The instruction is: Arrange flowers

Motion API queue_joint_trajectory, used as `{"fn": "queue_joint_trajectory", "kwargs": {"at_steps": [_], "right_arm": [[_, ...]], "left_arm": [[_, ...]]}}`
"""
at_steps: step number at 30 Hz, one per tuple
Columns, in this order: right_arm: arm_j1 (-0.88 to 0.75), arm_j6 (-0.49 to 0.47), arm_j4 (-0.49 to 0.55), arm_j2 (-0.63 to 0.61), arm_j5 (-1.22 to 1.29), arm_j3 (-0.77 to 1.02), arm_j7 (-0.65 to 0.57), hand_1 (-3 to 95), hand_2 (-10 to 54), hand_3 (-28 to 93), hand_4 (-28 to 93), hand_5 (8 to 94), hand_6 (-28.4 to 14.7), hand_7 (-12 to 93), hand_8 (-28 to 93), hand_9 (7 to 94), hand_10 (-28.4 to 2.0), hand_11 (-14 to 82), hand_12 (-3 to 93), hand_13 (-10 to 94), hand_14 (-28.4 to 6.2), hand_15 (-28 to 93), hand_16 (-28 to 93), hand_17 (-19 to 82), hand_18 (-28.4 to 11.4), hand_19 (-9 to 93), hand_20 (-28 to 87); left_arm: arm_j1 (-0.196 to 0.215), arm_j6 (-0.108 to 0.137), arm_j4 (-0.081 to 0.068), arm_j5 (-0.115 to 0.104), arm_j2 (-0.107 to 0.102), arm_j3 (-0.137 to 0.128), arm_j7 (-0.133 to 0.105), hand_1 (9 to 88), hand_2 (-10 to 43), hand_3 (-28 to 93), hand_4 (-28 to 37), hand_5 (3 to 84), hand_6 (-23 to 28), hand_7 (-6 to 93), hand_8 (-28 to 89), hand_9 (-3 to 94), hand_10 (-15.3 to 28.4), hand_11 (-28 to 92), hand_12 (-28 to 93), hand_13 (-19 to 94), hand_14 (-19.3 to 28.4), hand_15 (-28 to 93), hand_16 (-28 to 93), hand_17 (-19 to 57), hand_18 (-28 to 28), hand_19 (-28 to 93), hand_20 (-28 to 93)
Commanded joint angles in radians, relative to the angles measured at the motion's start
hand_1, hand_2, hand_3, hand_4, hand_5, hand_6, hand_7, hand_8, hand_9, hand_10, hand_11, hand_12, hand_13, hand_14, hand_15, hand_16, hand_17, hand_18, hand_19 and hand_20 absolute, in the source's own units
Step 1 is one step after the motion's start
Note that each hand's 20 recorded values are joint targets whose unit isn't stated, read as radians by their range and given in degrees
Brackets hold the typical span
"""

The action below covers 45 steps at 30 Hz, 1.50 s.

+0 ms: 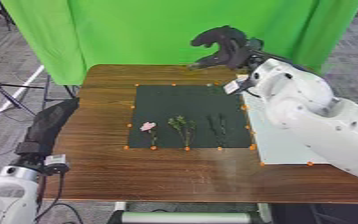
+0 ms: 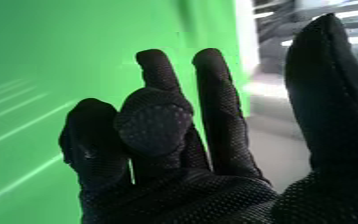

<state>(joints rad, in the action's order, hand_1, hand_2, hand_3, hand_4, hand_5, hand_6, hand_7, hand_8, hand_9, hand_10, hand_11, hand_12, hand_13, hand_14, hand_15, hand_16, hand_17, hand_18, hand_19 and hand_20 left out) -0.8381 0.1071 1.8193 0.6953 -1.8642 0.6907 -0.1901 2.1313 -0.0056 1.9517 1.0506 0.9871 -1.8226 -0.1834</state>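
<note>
Flowers (image 1: 148,127) were laid on a dark mat (image 1: 171,102), judged light and fragile, best pinched low on the stems (image 1: 188,137); right hand (image 1: 222,37) and left hand (image 1: 49,122) were held with fingers open.

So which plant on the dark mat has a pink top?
The flower at the far left of the dark mat. Its head is pink, while the sprig beside it is green and the stems farther right look dark.
</note>
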Motion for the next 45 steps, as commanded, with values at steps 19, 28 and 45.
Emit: {"fn": "queue_joint_trajectory", "kwargs": {"at_steps": [19,28,45], "right_arm": [[-0.673,-0.024,-0.063,-0.231,-0.111,0.509,-0.24,29.7,-9.5,65,-15,55.9,0.7,15,-5,60.1,-15.0,14.2,26.7,80,-5.7,71,31,55,-16.9,93,65],[-0.789,-0.043,-0.081,-0.213,-0.119,0.599,-0.267,29.4,-9.5,65,-14,56.4,0.6,15,-5,60.6,-15.2,14.9,26.6,80,-5.8,71,31,55,-16.9,93,65],[-0.749,0.124,-0.123,-0.196,-0.15,0.45,-0.306,48.8,-9.5,62,-16,62.8,1.4,19,2,66.7,-12.9,19.2,29.3,83,-3.9,72,31,58,-15.7,93,66]], "left_arm": [[0.019,-0.031,0.016,0.023,0.02,-0.016,0.023,22.2,-2.7,61,-26.0,39.0,4.9,9.1,-5,32.3,13.2,12,12,23,13.8,4,1,0.5,7.5,3,10],[0.027,-0.036,0.021,0.026,0.023,-0.024,0.032,21.9,-2.8,61,-26.0,39.0,4.4,9.3,-5,32.4,13.2,12,12,24,14.0,5,1,0.6,7.7,3,10],[0.013,-0.06,0.018,0.035,0.021,-0.02,0.047,22.1,-2.6,60,-26.2,38.8,4.2,9.0,-5,32.4,13.2,12,12,24,14.2,5,1,0.6,7.8,4,10]]}}
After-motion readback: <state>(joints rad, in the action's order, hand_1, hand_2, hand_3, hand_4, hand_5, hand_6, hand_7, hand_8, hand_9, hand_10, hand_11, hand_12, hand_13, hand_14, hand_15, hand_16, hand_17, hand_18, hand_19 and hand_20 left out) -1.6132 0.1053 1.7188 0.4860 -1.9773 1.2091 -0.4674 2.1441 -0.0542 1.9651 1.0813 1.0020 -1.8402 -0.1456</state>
